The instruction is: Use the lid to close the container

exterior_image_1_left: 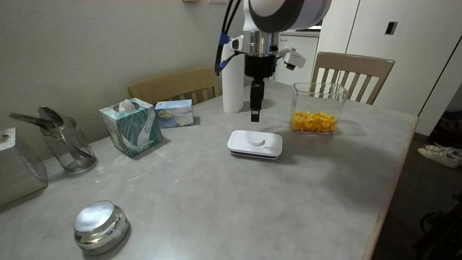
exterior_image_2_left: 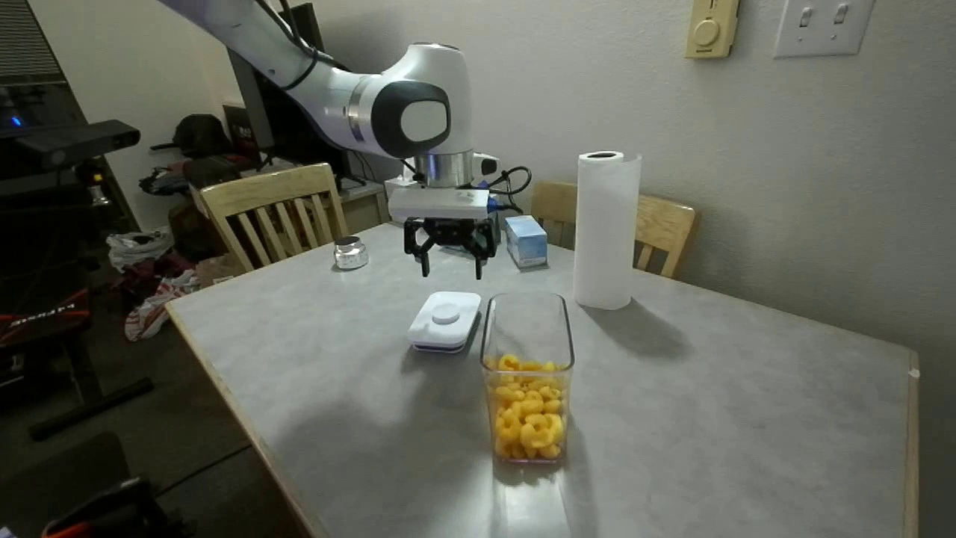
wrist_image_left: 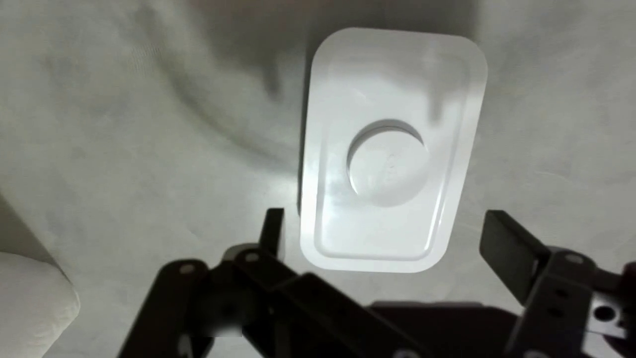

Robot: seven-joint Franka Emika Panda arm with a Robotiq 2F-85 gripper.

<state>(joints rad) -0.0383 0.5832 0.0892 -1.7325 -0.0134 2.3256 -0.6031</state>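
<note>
Well, in an exterior view my hand shows edge-on, one finger hiding the other; my arm is cut off at the top. The lid lies mid-frame, the box right of it. In an exterior view my fingers stand wide apart near the centre, empty. In the wrist view they're parted at the bottom, clear of the lid; a white shape is cut off at lower left.

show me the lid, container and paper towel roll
lid (wrist_image_left: 391,158), in the wrist view, raised knob
container (exterior_image_1_left: 317,103), in an exterior view, clear upper wall
paper towel roll (exterior_image_2_left: 606,233), in an exterior view, white side
</note>
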